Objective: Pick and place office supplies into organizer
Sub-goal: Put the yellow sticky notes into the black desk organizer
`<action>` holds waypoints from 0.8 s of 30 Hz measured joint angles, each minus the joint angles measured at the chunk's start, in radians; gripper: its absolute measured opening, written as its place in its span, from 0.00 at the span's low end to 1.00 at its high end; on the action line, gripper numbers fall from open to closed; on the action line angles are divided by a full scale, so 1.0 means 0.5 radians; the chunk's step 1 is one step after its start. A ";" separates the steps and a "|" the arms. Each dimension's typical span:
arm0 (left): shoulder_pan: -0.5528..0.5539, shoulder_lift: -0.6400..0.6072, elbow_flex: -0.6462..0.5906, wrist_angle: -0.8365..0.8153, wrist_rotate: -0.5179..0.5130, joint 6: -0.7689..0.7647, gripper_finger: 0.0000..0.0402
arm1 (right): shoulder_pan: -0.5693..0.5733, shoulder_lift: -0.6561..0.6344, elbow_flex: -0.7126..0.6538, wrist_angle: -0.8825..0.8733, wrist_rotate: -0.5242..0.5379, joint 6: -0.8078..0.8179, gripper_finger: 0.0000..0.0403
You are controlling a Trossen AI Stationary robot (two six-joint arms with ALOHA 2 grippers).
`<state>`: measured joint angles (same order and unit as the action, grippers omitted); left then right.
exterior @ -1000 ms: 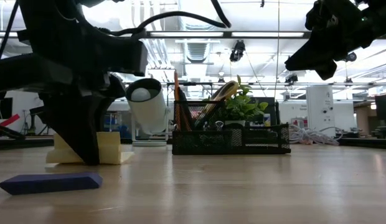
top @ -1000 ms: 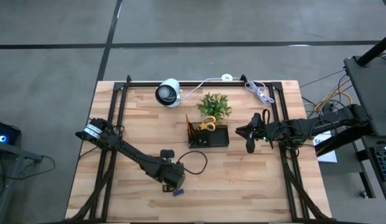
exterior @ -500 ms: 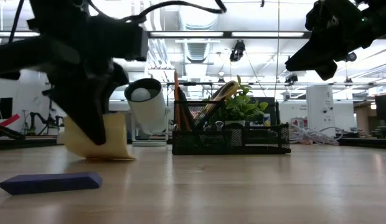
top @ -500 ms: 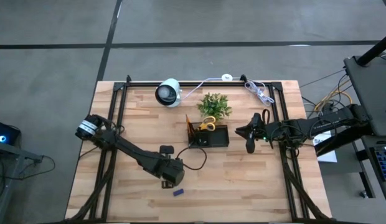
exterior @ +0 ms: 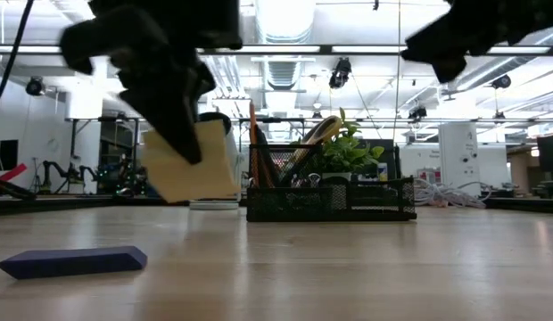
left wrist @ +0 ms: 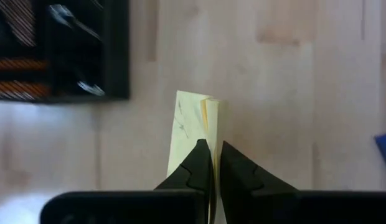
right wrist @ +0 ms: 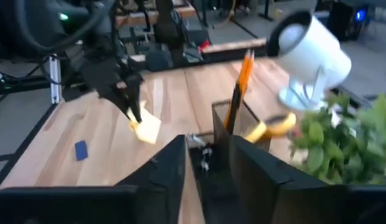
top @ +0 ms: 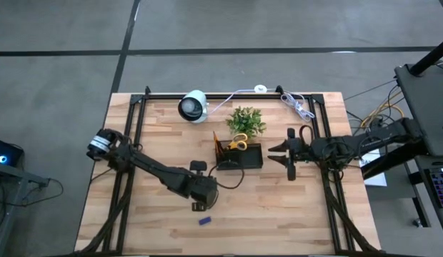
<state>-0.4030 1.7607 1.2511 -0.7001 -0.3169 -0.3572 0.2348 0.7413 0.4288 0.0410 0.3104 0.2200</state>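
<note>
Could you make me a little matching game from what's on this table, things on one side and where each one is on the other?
Things:
1. sticky-note pad
2. blue block
3. scissors
4. potted plant

Places:
A. lying flat on the table
B. behind the organizer
C. standing in the organizer
D. pinched in the left gripper, off the table

Pairs: 1-D, 2-A, 3-C, 4-B
</note>
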 joint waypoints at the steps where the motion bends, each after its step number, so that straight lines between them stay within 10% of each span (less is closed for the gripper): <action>1: 0.011 0.000 0.014 0.001 -0.017 0.031 0.00 | 0.011 0.009 0.025 -0.001 0.004 -0.026 0.31; 24: 0.259 -0.092 0.390 0.088 -0.221 0.326 0.00 | 0.200 0.910 0.577 -0.017 0.004 -0.484 0.48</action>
<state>-0.2737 1.7149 1.4458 -0.6563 -0.4273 -0.1944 0.3347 1.1961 0.7172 0.0325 0.3126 -0.0220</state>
